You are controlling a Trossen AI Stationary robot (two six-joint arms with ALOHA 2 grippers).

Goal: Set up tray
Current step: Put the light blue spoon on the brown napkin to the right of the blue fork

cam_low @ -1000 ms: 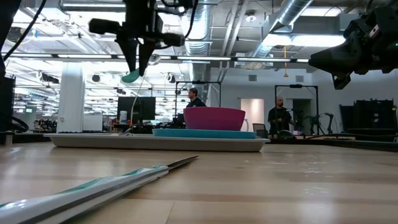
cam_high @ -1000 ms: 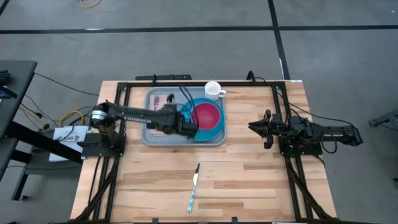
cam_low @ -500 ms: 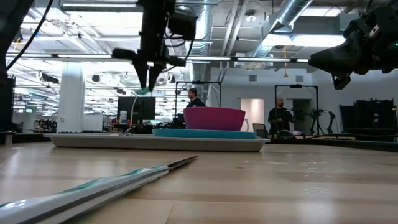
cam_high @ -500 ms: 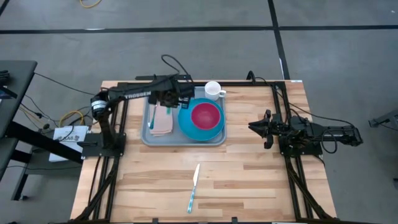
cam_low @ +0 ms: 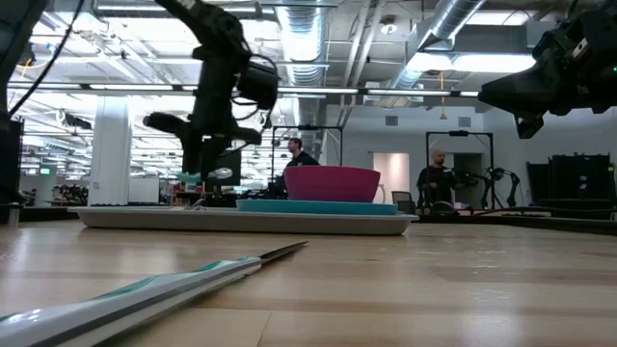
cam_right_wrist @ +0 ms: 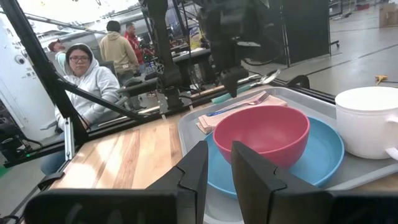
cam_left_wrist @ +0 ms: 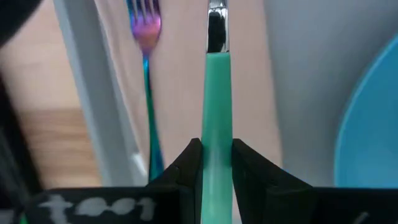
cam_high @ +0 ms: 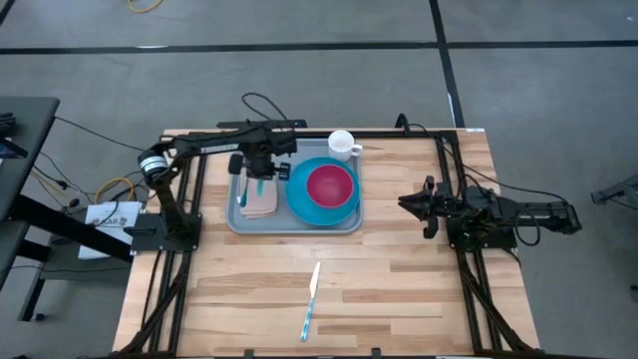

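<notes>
Here the left gripper (cam_left_wrist: pixel 216 163) has its jaws pinching the green handle of a metal-tipped spoon (cam_left_wrist: pixel 217 93), carried lengthwise over the tan folded napkin (cam_high: pixel 260 199) in the upper left of the high view, apparently so the utensil can be laid parallel to the iridescent fork with a blue handle (cam_left_wrist: pixel 147 68) already resting on that napkin. The napkin lies at the left end of the large flat light-grey plastic tray (cam_high: pixel 295 224), which sits on the worktop's upper middle; the round blue plate (cam_high: pixel 324 204) fills the tray's right part with a pink bowl (cam_high: pixel 332 184) centred on it, a layout that leaves the napkin strip free for cutlery. A white mug (cam_high: pixel 343 146) stands in the tray's far right corner. A knife with a light-blue handle (cam_high: pixel 310 301) lies alone low in the frame, well apart, probably awaiting its turn. The right gripper (cam_high: pixel 406 204) waits at the right with jaws nearly closed, empty. The worktop (cam_high: pixel 399 289) is pale wooden planks; beyond it are grey floor, ceiling ducts and several people (cam_right_wrist: pixel 81 68).
</notes>
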